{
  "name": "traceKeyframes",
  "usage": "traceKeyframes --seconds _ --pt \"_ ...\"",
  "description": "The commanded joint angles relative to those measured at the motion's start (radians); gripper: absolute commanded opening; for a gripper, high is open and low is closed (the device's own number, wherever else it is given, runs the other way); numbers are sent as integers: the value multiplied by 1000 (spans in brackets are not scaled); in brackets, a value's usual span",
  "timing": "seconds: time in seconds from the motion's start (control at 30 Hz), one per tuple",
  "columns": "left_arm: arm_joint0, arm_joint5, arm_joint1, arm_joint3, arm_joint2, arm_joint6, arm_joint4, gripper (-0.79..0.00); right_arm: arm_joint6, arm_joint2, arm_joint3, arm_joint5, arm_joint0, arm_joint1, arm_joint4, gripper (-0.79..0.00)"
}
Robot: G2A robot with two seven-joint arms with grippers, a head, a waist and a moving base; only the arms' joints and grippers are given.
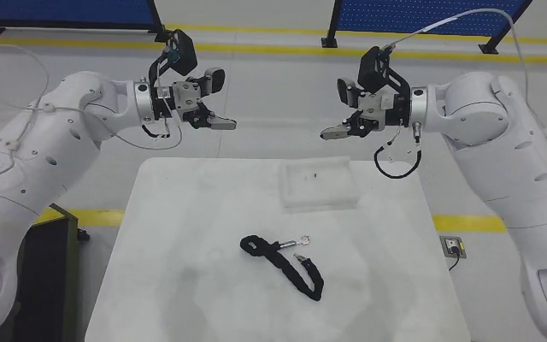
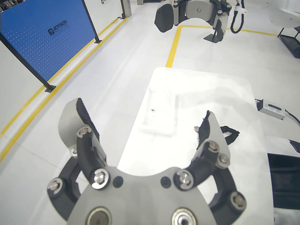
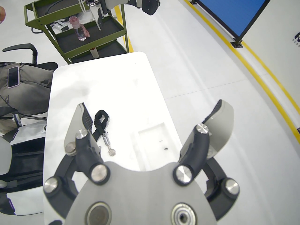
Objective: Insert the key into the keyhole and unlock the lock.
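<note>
Both released, empty: left tool (image 1: pixel 226 125) and right tool (image 1: pixel 330 134) hang beyond the table (image 1: pixel 171 256) at 11 and 1 o'clock. Mid-table: lock (image 1: pixel 286 265), key (image 1: pixel 301 243) at its 1 o'clock side. Best, I judge: one steadies lock, other pinches key's head squarely.

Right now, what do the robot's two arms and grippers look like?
The left arm and right arm are smooth white rounded shells. The left gripper and right gripper are grey metal with black linkages, silver screws and pale fingers lined with ribbed black pads. A black cable loops under the right wrist.
</note>
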Motion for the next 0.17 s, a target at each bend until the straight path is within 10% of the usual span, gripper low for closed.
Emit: traceKeyframes --seconds 0.0,0.13 --pt "0 0 0 0 0 0 0 -1 0 0 0 0 0 0 0 -1" --pt "0 0 0 0 0 0 0 -1 0 0 0 0 0 0 0 -1"
